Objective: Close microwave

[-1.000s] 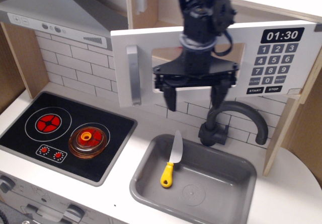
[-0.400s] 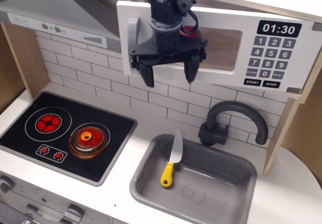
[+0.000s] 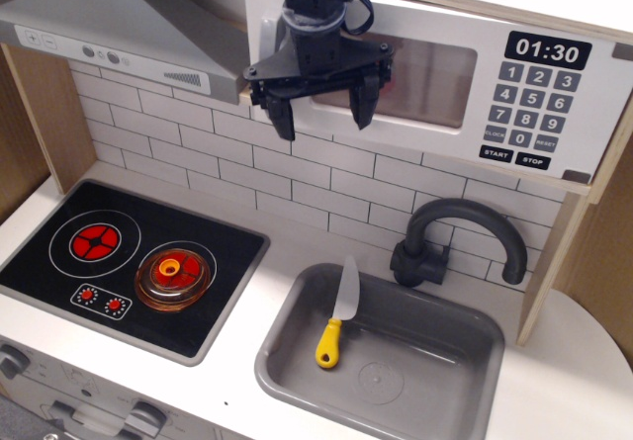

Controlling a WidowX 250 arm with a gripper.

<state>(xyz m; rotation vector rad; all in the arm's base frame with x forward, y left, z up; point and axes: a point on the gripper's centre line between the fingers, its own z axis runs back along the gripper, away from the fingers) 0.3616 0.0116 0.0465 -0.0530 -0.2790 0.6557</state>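
**Door near flush, claw pressed against its left end**

Along the back edge of the bench, above the tap, we find the microwave (image 3: 435, 74) with its white door lying close to flush against the cabinet; whether it is fully seated we cannot tell. We see the gripper (image 3: 318, 116) over the door's left end, fingers spread apart and holding nothing, and it hides the grey handle.

Risks, as we judge them:
- Door may rebound ajar if contact ends before it seats.
- Open fingers may snag the hidden handle on retreat and drag the door outward.
- Pushing harder may strain the toy hinge or rock the cabinet.
- Range hood (image 3: 109, 25) sits just beside the claw toward the back left corner; a sideways exit could strike it.
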